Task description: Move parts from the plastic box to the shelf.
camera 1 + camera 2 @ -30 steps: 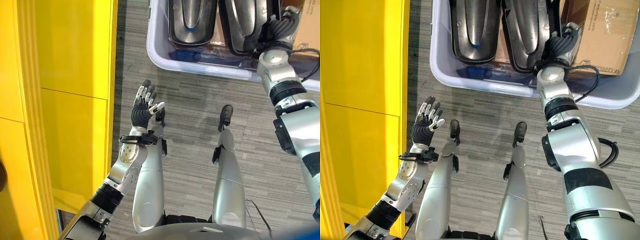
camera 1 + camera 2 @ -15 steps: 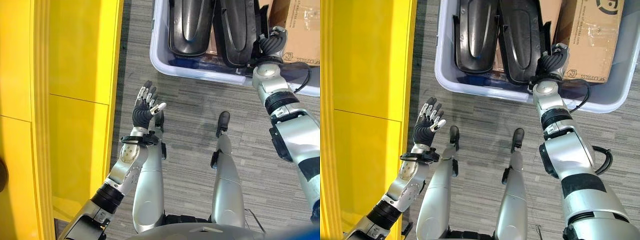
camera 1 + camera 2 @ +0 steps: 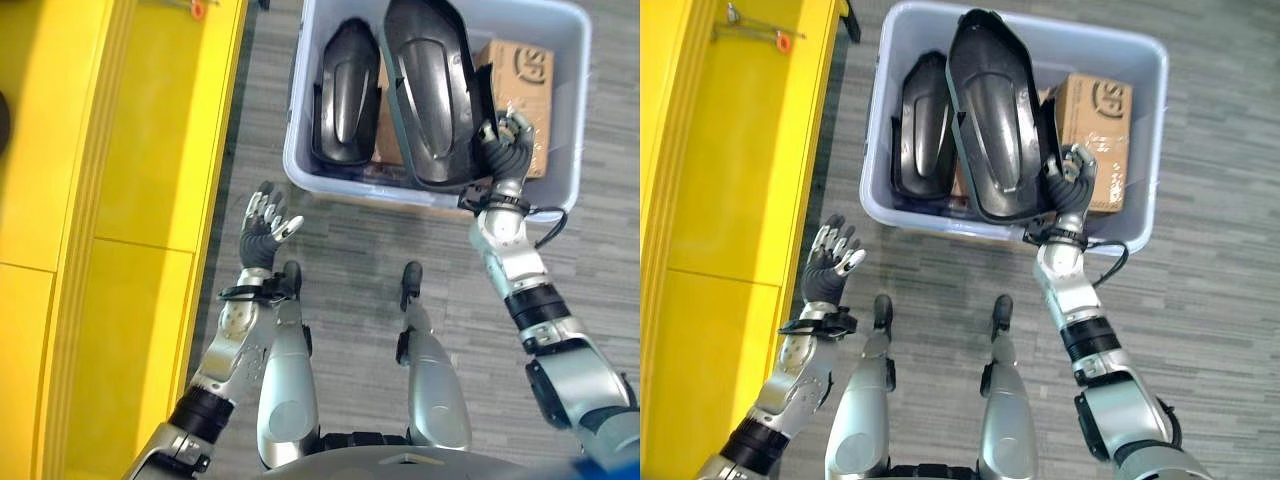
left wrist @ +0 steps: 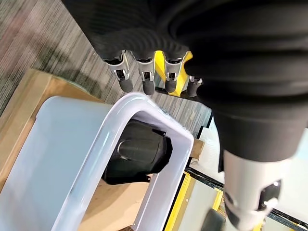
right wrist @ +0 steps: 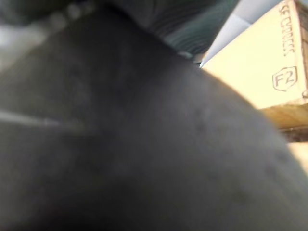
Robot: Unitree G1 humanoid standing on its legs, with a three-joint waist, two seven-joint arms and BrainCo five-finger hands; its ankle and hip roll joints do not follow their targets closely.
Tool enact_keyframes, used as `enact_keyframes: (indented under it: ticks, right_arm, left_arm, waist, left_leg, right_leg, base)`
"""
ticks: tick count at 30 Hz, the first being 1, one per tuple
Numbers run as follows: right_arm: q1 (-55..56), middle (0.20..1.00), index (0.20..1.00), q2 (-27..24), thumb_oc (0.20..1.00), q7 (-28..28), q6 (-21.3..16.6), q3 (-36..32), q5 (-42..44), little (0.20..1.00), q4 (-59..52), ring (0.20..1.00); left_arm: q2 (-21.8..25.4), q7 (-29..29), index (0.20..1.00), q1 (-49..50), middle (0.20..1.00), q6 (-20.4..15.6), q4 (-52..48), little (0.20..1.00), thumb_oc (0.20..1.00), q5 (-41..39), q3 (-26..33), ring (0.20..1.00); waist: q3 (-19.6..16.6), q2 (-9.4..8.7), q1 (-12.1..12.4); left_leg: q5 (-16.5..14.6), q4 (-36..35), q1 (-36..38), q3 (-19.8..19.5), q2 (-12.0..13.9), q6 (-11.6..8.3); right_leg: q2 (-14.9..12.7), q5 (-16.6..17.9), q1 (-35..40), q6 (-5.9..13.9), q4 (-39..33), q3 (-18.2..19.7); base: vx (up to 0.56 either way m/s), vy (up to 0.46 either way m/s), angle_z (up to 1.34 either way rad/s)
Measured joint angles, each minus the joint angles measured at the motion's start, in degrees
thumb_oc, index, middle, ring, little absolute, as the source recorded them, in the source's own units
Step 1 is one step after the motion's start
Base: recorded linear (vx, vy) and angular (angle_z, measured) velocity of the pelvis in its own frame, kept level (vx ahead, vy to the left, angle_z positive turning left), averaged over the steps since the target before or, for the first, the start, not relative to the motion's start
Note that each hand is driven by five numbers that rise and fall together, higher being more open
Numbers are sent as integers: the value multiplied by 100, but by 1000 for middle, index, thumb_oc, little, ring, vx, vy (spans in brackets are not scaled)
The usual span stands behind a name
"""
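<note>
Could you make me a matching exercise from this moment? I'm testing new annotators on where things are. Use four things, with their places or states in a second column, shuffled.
Things:
1. large black part
2. smaller black part
3. cardboard box
4. left hand

Places or states:
A. lying in the plastic box, on the side toward the yellow shelf
B. open, above the floor, holding nothing
C. lifted at an angle, held at its near end by the right hand
D. inside the plastic box, beyond the right hand

Pairs: 1-C, 2-A, 3-D, 4-B
</note>
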Motion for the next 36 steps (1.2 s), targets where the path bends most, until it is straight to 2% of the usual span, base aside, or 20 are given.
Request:
enact_keyframes:
  ticks: [3,4,9,11,17,20,26,28,29,30,31,32,33,34,35,36]
  right_arm:
    - [992,200,200,144,200,341,-68,-138,69,200,-825,200]
    - [1177,200,200,166,200,404,-134,-106,100,200,-875,200]
    - [1619,200,200,191,200,752,-184,-96,234,200,-1183,200]
    - [1919,200,200,198,200,1079,-198,-112,472,200,-1411,200]
    - [2677,200,200,195,200,1591,-196,-113,737,200,-1503,200]
    - [2743,200,200,181,200,1851,-109,-65,893,200,-1708,200]
    - [2911,200,200,-4,200,2193,-101,159,1118,200,-2193,200]
    - [2734,200,200,-469,200,2246,-95,442,1276,200,-2335,200]
    - [2712,200,200,-575,200,2307,-96,492,1287,200,-2431,200]
    - [2668,200,200,-687,200,2359,-106,491,1293,200,-2579,200]
    - [2668,200,200,-744,200,2341,-113,469,1297,200,-2643,200]
    - [2684,200,200,-857,200,2307,-113,410,1338,200,-2714,200]
    - [2720,200,200,-894,200,2310,-112,264,1336,200,-2804,200]
    - [2731,200,200,-884,200,2354,-112,129,1329,200,-2744,200]
    - [2812,200,200,-764,200,2364,-111,101,1340,200,-2662,200]
    - [2897,200,200,-678,200,2369,-111,48,1340,200,-2706,200]
  left_arm:
    - [-41,-235,1000,319,1000,99,-55,1000,1000,0,266,1000]
    - [-31,-254,1000,412,1000,99,-50,1000,1000,-1,318,1000]
    - [-71,-390,1000,645,1000,138,-41,1000,1000,-1,591,1000]
    - [-118,-515,1000,844,1000,223,-38,1000,1000,-4,790,1000]
    - [-101,-549,1000,1257,1000,271,-18,1000,1000,-2,1140,1000]
    - [-161,-585,1000,1334,1000,364,-16,1000,1000,1,1296,1000]
    - [-577,-679,1000,1833,1000,446,-16,1000,1000,-15,1532,1000]
    - [-833,-673,1000,2027,1000,459,-39,1000,1000,-184,1698,1000]
    - [-869,-674,1000,2092,1000,460,-38,1000,1000,-186,1716,1000]
    - [-956,-672,1000,2148,1000,473,-9,1000,1000,-245,1707,1000]
    - [-978,-674,1000,2144,1000,492,69,1000,1000,-241,1671,1000]
    - [-958,-671,1000,2081,1000,495,64,1000,1000,-239,1596,1000]
    - [-829,-676,1000,1983,1000,497,-1,1000,1000,-226,1538,1000]
    - [-785,-663,1000,1987,1000,510,44,1000,1000,-228,1543,1000]
    - [-681,-662,1000,2019,1000,512,123,1000,1000,-227,1560,1000]
    - [-652,-667,1000,2005,1000,514,208,1000,1000,-225,1619,1000]
  waist:
    - [-51,22,-18]
    - [-173,8,-29]
    - [-500,11,-28]
    - [-637,9,-12]
    - [-1523,-7,-81]
    - [-1609,6,-176]
    - [-1933,133,-235]
    - [-1940,280,-94]
    - [-1912,359,-51]
    - [-1879,400,56]
    - [-1785,487,124]
    - [-1691,454,39]
    - [-1572,274,-73]
    - [-1475,207,93]
    - [-1458,97,297]
    - [-1412,76,317]
  left_leg:
    - [80,-319,470,-78,25,-23]
    - [78,-346,480,-103,26,-23]
    - [71,-439,715,-120,32,-23]
    - [59,-563,1076,-123,48,-25]
    - [-36,-694,1586,-115,112,-52]
    - [-57,-693,1828,-98,189,-73]
    - [-131,-697,2183,-69,533,-148]
    - [-93,-625,2102,-164,802,-157]
    - [-60,-580,1967,-300,905,-121]
    - [-62,-504,1649,-497,1050,122]
    - [241,-265,1329,-485,1009,424]
    - [850,-14,861,-359,899,142]
    - [1286,-85,633,-240,641,48]
    - [771,486,544,-120,459,257]
    - [-97,1520,469,189,349,492]
    - [-663,2261,487,442,303,539]
  right_leg:
    - [0,-20,452,34,-101,-152]
    - [7,-51,469,28,-101,-188]
    - [-4,-135,723,50,-100,-269]
    - [-3,-218,1026,70,-100,-282]
    - [43,-427,1504,87,-103,-342]
    - [118,-475,1706,59,-87,-310]
    - [469,-614,2016,-48,-71,-277]
    - [777,-785,1855,-229,321,-376]
    - [885,-871,1758,-311,458,-480]
    - [1030,-960,1572,-407,662,-707]
    - [1074,-1049,1440,-515,891,-839]
    - [1076,-1414,1126,-639,1458,-877]
    - [837,-1708,910,-874,1876,-1024]
    - [680,-1792,854,-911,1985,-1175]
    - [548,-1724,816,-1038,1950,-1171]
    - [394,-1579,975,-1141,1783,-1394]
  base:
    - [79,-37,16]
    - [74,-31,16]
    - [90,-38,8]
    - [77,-53,2]
    - [45,-56,2]
    - [26,-104,-10]
    - [-73,-175,-7]
    - [-266,-226,10]
    - [-408,-253,48]
    - [-341,-194,73]
    - [-346,-191,129]
    - [-212,-139,188]
    - [-180,-132,193]
    - [-173,-177,129]
    - [-129,-97,64]
    - [-99,-35,81]
